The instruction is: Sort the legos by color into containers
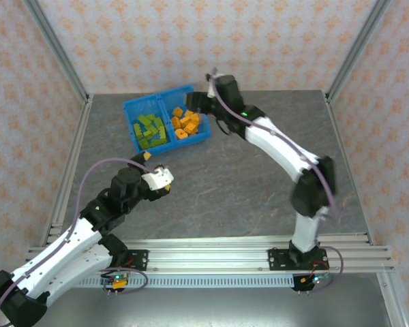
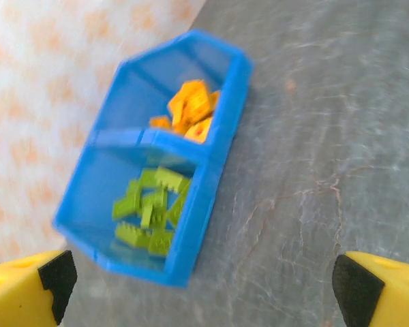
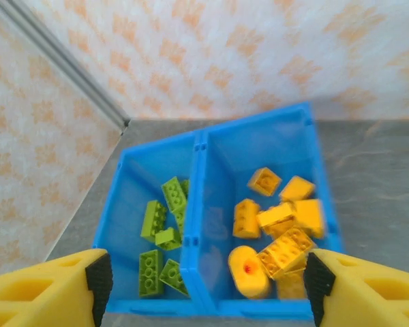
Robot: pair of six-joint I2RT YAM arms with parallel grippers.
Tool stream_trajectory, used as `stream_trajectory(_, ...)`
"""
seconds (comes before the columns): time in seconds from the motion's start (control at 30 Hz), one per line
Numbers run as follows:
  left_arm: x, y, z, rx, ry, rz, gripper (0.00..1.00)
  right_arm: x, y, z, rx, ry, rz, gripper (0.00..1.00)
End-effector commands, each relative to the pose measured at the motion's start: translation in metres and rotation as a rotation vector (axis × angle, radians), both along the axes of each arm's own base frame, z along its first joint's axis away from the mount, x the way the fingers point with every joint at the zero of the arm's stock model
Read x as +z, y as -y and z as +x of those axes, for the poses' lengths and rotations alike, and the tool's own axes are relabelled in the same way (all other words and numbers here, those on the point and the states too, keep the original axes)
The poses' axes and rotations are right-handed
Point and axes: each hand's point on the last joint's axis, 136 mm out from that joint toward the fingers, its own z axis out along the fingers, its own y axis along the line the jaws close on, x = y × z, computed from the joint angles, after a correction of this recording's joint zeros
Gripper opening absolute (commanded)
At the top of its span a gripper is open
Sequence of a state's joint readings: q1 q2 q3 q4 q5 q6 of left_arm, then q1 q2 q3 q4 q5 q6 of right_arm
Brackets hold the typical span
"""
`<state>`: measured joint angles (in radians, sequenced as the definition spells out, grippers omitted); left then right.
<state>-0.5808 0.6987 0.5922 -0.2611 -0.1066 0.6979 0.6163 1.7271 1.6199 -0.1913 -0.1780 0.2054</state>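
Blue bin [image 3: 259,126], far side: green bricks [image 3: 157,235] left, orange bricks [image 3: 283,228] right. Right gripper [image 3: 208,279]: spread, empty, above orange. Left gripper [image 2: 198,279]: wide, empty. Risk: released brick bounces over divider [image 3: 198,197].

Grey marbled counter [image 1: 225,184] with pale veining, walls [image 1: 191,41] papered in a cream and orange floral pattern on three sides, slanting aluminium frame posts [image 1: 58,51] at the far corners, slotted aluminium rails [image 1: 211,255] along the near edge

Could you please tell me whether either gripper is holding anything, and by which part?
Nothing is held: the left gripper and the right gripper both stand open and empty.
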Motion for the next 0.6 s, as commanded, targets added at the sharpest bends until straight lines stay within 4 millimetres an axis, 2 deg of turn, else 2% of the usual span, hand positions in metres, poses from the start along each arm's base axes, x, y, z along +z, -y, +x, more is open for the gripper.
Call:
stream_trajectory(0.0,0.058,-0.029,0.012,0.305,0.066,-0.366,1.00,-0.007,0.072,-0.029,-0.199,0.135,-0.118,0.79)
stream_trajectory(0.07,0.060,-0.040,0.012,0.404,0.076,-0.502,1.00,-0.023,0.121,-0.054,-0.334,0.163,-0.174,0.82)
stream_trajectory(0.13,0.049,-0.052,0.014,0.496,0.097,-0.564,1.00,-0.042,0.163,-0.081,-0.441,0.206,-0.213,0.87)
stream_trajectory(0.23,0.026,-0.073,0.016,0.643,0.120,-0.563,1.00,-0.067,0.216,-0.111,-0.605,0.219,-0.279,0.98)
stream_trajectory(0.3,0.008,-0.088,0.018,0.738,0.129,-0.526,1.00,-0.084,0.251,-0.126,-0.742,0.202,-0.332,0.99)
stream_trajectory(0.43,-0.025,-0.109,0.028,0.842,0.128,-0.504,1.00,-0.111,0.322,-0.146,-1.045,0.207,-0.399,0.99)
stream_trajectory(0.5,-0.030,-0.121,0.031,0.882,0.169,-0.458,1.00,-0.127,0.348,-0.147,-1.123,0.197,-0.389,0.99)
stream_trajectory(0.57,-0.033,-0.132,0.035,0.901,0.196,-0.405,1.00,-0.141,0.364,-0.142,-1.133,0.170,-0.395,0.99)
